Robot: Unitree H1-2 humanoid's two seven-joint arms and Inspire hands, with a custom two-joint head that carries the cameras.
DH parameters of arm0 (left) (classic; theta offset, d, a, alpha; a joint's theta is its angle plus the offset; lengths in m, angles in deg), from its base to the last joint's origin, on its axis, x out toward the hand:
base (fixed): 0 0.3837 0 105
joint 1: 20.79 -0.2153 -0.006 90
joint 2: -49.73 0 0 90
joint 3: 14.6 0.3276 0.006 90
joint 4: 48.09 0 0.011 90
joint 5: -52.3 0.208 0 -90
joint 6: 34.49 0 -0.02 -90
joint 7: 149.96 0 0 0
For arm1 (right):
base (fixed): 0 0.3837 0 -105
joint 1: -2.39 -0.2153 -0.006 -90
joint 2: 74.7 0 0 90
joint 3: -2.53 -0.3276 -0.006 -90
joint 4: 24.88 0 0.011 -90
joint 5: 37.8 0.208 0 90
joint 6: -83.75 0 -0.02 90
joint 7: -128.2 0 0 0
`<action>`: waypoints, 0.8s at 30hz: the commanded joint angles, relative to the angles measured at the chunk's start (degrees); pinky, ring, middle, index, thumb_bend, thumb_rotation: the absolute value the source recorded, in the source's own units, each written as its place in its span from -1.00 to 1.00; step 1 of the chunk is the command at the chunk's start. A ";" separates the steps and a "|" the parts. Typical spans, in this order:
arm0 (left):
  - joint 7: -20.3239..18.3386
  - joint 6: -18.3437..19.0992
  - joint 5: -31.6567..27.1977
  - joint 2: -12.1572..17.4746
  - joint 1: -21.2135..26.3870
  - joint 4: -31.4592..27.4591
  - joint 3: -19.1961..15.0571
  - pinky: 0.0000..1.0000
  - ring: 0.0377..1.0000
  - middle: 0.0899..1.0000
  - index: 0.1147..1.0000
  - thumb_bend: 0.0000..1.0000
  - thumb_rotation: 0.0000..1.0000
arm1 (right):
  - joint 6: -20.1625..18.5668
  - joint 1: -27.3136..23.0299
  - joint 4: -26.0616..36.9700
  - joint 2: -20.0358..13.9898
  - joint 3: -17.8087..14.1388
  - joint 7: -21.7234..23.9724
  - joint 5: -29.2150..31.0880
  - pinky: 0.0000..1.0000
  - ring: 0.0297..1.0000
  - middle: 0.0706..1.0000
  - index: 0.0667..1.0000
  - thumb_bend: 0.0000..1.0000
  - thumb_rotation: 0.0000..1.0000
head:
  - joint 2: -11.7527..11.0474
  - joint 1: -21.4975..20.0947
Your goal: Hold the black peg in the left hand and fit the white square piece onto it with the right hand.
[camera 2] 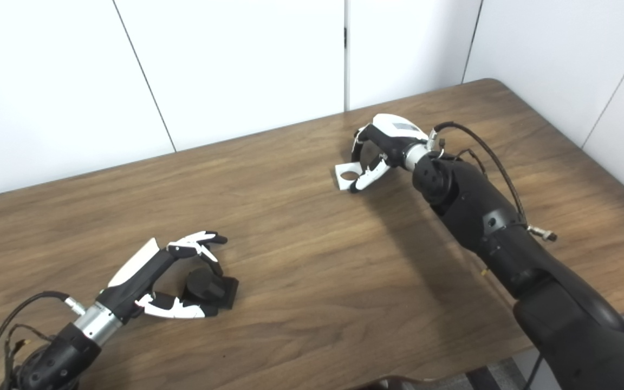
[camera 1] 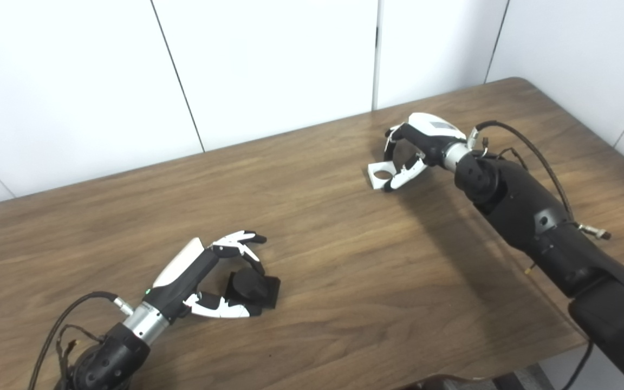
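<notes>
The black peg (camera 1: 258, 288), a round stub on a square base, lies on the wooden table (camera 1: 355, 281) at the front left. My left hand (camera 1: 203, 271) is curled round it, fingers over the top and thumb against the near side of the base. The white square piece (camera 1: 379, 175), with a round hole in it, sits at the table's far middle-right. My right hand (camera 1: 420, 143) reaches over it, fingers arched down onto its far edge and thumb pressed on its near side. Both pieces sit at table level.
White wall panels stand behind the table's far edge. The table's right corner (camera 1: 518, 81) is rounded and close to the right hand. Cables loop off both forearms (camera 1: 528, 146). A wide stretch of bare wood separates the two hands.
</notes>
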 commanded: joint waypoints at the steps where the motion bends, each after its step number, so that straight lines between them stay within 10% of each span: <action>1: -2.68 2.33 1.85 1.32 -0.90 0.67 0.97 0.63 0.83 0.69 -0.16 0.04 -0.84 | 0.42 0.65 -1.50 0.52 1.48 -0.12 -1.94 0.78 0.80 0.70 -0.11 0.04 -0.73 | 0.11 0.10; 24: -2.36 3.33 2.41 0.63 -0.49 0.50 1.24 0.67 0.83 0.69 -0.16 0.04 -0.84 | 1.62 3.08 6.59 -0.15 -3.27 -2.65 1.46 0.79 0.79 0.64 -0.11 0.04 -0.73 | 1.01 4.36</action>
